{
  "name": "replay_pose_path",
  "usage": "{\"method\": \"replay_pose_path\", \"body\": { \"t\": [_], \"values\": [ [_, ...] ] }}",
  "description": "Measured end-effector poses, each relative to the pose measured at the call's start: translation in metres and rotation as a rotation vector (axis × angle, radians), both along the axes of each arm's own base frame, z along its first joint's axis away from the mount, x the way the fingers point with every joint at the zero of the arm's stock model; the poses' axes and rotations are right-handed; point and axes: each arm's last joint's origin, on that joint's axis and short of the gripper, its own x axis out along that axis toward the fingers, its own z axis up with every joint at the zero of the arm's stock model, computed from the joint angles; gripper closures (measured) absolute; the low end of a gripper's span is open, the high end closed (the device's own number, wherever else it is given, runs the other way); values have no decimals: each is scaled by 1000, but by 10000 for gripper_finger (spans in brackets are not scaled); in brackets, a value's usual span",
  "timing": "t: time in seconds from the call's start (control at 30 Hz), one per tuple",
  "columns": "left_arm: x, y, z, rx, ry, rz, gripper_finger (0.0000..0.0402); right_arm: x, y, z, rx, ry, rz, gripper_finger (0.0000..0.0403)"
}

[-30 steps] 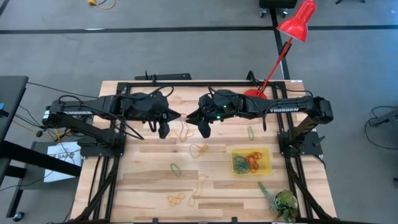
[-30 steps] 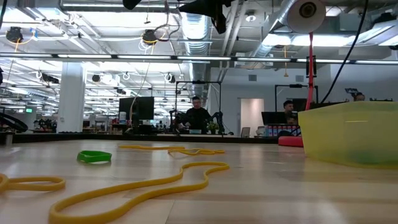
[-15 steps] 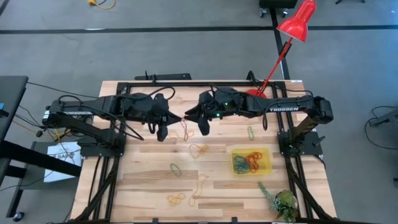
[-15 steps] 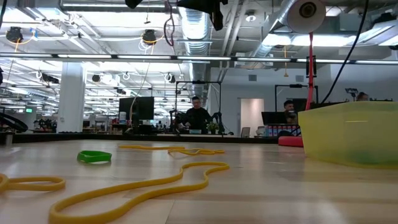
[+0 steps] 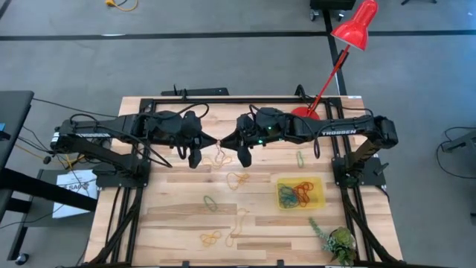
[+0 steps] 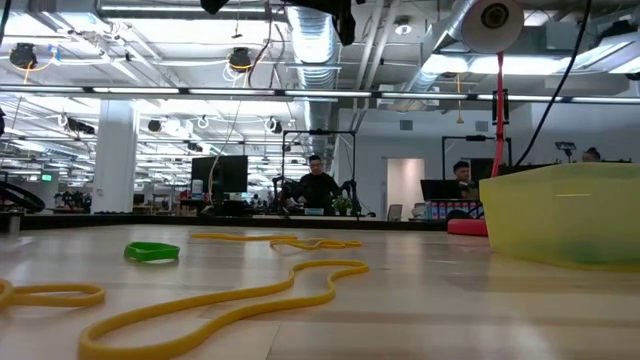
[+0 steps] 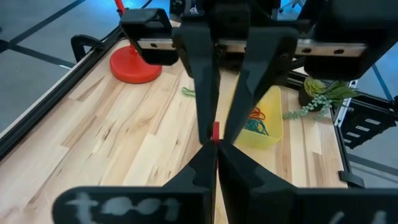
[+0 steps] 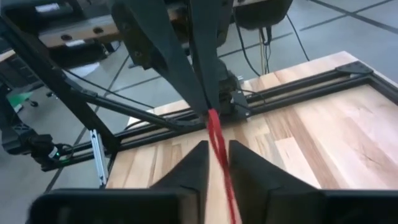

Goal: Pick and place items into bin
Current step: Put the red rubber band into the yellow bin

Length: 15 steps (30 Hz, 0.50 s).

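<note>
A thin red rubber-band loop [image 8: 219, 149] is pinched by the closed left gripper [image 5: 216, 139] above the middle of the light wooden table [image 5: 178, 216]. It runs between the narrowly parted fingers of the right gripper [image 5: 225, 139], tip to tip with the left; whether they clamp it cannot be told. The shallow translucent yellow plastic bin [image 5: 300, 192], holding several coloured bands, sits well apart toward the table's right.

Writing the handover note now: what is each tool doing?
Left tool: closed on the red rubber band.
Right tool: fingers apart around the same band, closure cannot be told.
</note>
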Motion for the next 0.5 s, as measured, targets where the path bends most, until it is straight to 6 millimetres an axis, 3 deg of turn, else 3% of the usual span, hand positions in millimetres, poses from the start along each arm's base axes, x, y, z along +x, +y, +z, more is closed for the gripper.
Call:
{"method": "replay_pose_path", "body": {
  "t": [0.13,0.3,0.5],
  "values": [
    [0,0,0,-1,1,1,402,0,0,0,0,0,-1,396],
    [0,0,0,6,1,16,388,0,0,0,2,0,-3,394],
    [0,0,0,1,4,5,344,-2,0,-5,82,70,-29,397]
  ]
}}
